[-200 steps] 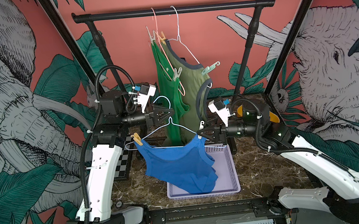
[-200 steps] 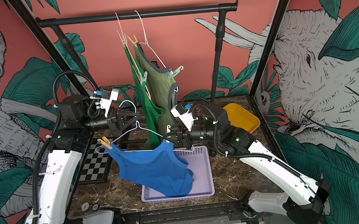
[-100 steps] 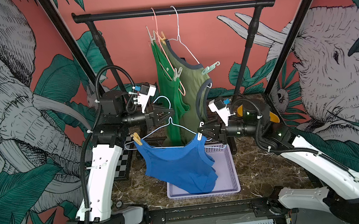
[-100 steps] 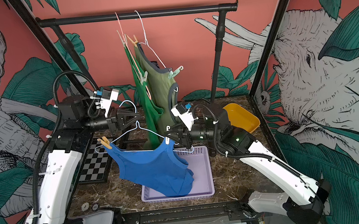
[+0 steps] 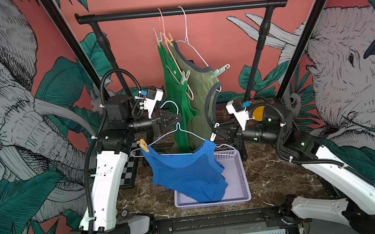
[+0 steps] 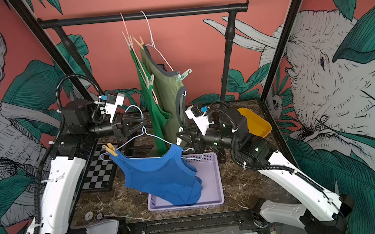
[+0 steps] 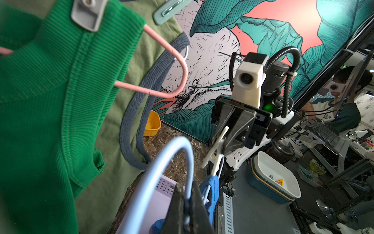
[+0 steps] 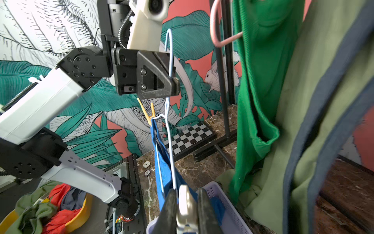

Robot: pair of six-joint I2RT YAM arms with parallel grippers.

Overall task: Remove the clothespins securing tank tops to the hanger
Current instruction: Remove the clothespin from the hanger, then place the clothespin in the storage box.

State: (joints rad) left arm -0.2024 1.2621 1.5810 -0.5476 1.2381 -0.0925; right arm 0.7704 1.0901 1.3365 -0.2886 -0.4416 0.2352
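The left gripper [image 5: 179, 118] is clamped fully shut on the neck of the pale blue hanger [image 7: 179, 140], just below its hook, and holds it in the air. The right gripper [image 7: 221, 141] has its jaws drawn narrow around the white clothespin [image 5: 212, 136], pinching its tail at the hanger's right end, where the pin sits on a strap of the blue tank top [image 5: 183, 171]. A tan clothespin [image 5: 143, 146] pins the other strap at the hanger's left end, and behind the hanger a mint clothespin [image 5: 218, 71] grips the olive tank top [image 5: 200, 89].
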